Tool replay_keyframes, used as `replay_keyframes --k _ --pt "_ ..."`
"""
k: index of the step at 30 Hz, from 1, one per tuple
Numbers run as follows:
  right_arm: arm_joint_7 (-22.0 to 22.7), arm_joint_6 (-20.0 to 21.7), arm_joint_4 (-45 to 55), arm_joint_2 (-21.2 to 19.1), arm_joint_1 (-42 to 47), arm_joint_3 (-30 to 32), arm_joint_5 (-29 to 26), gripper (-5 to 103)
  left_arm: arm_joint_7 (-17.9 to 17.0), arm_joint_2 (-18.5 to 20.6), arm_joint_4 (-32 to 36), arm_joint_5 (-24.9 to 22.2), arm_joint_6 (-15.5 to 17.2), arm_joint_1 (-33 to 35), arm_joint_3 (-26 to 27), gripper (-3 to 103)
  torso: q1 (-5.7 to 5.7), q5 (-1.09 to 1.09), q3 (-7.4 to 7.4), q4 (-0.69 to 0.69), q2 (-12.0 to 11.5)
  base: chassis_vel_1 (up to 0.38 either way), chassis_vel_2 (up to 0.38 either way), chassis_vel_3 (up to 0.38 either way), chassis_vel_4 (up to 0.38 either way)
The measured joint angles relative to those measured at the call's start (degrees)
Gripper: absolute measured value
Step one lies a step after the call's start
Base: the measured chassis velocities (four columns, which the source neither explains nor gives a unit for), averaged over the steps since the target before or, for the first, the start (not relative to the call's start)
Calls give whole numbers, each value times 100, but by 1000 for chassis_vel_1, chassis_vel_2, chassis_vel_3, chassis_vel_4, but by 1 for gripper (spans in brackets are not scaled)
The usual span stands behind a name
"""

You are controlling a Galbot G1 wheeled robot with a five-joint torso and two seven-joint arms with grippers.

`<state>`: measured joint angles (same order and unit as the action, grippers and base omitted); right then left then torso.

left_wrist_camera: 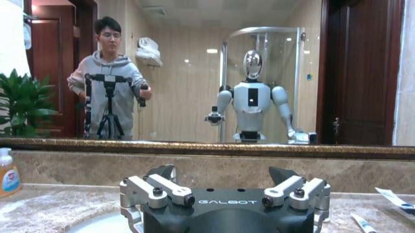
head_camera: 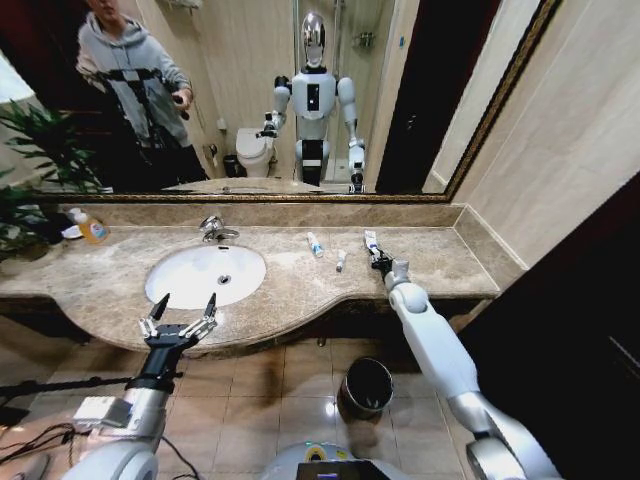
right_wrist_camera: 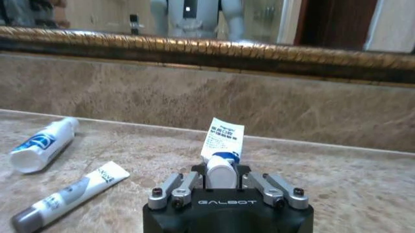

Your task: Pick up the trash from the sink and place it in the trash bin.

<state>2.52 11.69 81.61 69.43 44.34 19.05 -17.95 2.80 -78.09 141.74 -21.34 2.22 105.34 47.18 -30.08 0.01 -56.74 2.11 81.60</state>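
One white tube (right_wrist_camera: 221,145) sits clamped in the right tool (right_wrist_camera: 222,180).

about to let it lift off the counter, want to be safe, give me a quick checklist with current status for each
1. Right gripper shut on the white tube: ok, the tube sits between its fingers, tail pointing up.
2. Tube clear of the counter: cannot tell, contact is hidden by the gripper.
3. Neighbouring trash out of the way: ok, two other tubes lie apart to the side.
4. Trash bin ready: ok, upright and open on the floor below the counter.
5. Left gripper out of the path: ok, open, at the counter's front edge by the sink.
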Motion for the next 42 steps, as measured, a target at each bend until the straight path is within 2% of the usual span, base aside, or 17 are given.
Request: replay_keyframes --k 3,5,12,14,16,18,24,31,33,36,40,42 --pt "-23 -286 248 -110 320 84 20 25 0 0 0 0 0 0 0 100 0 -1 0 0 0 0 0 0 0" --pt "-58 -594 637 -213 880 242 74 25 0 0 0 0 0 0 0 100 0 0 0 -1 0 0 0 0 0" --pt "-79 -878 1787 -202 2261 670 102 25 0 0 0 0 0 0 0 100 1 -2 1 -3 0 0 0 0 0" --pt "-85 -926 1880 -183 2406 697 117 25 0 0 0 0 0 -1 0 100 1 -1 1 -1 0 0 0 0 0" --pt "-104 -1135 2216 -76 3023 843 204 25 0 0 0 0 0 0 0 100 1 -1 1 0 0 0 0 0 0" --pt "-127 -1199 2311 -15 3246 899 248 25 0 0 0 0 0 0 0 100 1 -3 1 -1 0 0 0 0 0" --pt "-167 -1597 2481 514 4103 1035 367 25 0 0 0 0 0 0 0 100 1 -1 1 0 0 0 0 0 0" --pt "-131 -1897 2275 782 4628 1005 404 25 0 0 0 0 0 0 0 100 1 -2 0 0 0 0 0 0 0" --pt "-143 -2112 1935 863 4812 951 425 25 0 0 0 0 0 0 0 100 1 -2 0 -1 0 0 0 0 0" --pt "-151 -2174 1682 933 4869 910 355 25 0 0 0 0 0 0 0 100 1 -1 0 0 0 0 0 0 0" --pt "-227 -2241 916 1020 4807 816 287 25 0 0 0 0 0 0 0 100 0 -1 0 -1 0 0 0 0 0" --pt "-300 -2248 233 1038 4591 789 452 25 0 0 0 0 0 0 0 100 0 -1 0 0 0 0 0 0 0"
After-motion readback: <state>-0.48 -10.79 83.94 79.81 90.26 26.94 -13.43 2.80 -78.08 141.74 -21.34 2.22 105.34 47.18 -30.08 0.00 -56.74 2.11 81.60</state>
